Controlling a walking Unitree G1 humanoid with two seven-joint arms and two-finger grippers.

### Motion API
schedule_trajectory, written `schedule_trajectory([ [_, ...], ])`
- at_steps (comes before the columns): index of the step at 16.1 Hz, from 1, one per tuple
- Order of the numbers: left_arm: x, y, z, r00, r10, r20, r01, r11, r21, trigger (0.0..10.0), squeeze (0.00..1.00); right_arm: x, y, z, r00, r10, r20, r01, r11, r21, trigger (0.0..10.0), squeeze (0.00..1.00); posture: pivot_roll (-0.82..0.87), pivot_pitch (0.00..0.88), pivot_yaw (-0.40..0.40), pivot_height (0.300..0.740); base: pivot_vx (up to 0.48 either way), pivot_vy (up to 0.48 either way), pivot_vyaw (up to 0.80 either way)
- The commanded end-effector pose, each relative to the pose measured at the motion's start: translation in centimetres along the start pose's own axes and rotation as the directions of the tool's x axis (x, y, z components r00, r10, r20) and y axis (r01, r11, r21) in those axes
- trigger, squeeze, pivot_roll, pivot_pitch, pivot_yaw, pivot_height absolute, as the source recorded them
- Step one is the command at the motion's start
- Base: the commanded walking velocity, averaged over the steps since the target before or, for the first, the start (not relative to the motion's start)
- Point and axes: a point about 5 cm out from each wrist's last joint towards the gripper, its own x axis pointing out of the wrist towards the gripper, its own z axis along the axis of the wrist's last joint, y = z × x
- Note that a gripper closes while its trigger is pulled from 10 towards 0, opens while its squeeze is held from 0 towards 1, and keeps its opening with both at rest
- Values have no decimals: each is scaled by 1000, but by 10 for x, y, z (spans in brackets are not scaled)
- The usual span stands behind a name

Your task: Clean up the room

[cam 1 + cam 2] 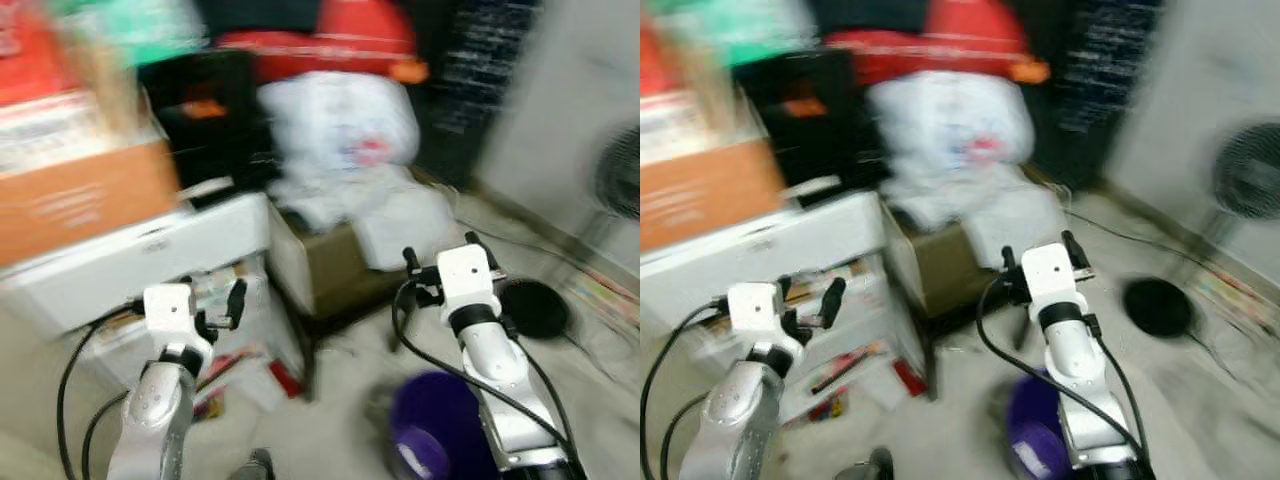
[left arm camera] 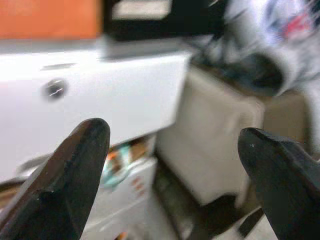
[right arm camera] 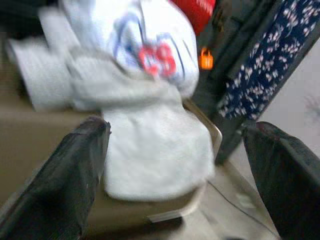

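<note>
Heavy motion blur across both eye views; box lettering is unreadable. Left end effector [image 1: 222, 305] is raised before a white drawer unit [image 1: 150, 255], fingers spread wide, holding nothing. Right end effector [image 1: 452, 255] is raised near a brown cardboard box [image 1: 325, 270], fingers likewise wide and empty. A white plastic bag [image 3: 150, 45] and a pale cloth [image 3: 155, 150] lie heaped on that box; the bag's red-and-blue print cannot be read. A purple bin [image 1: 435, 425] stands on the floor, partly hidden behind the right arm. A fan [image 1: 1250, 170] is cut off at the frame edge.
</note>
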Motion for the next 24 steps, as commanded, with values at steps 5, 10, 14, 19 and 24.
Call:
schedule_trajectory([
  [5,7,2,9,1000,4,16,-4,999,39,10000,0,-2,1,-4,1000,1,-13,-1,1000,11,10000,0,-62,71,11,740,0,0,800],
  [10,7,3,8,1000,14,9,-14,998,60,10000,0,-3,2,-6,1000,-3,-16,3,1000,16,10000,0,-59,77,16,740,0,0,0],
  [14,8,1,8,1000,8,3,-8,998,60,10000,0,-3,3,-6,1000,-2,-17,2,1000,21,10000,0,-60,80,17,740,0,0,800],
  [19,8,-1,7,1000,-4,-6,4,999,46,10000,0,-3,3,-6,1000,-4,-18,5,999,35,10000,0,-63,90,17,740,0,-104,0],
  [24,8,0,7,1000,-3,-10,3,999,45,10000,0,0,4,-2,1000,-4,-10,4,999,40,10000,0,-62,92,16,740,0,-323,0],
])
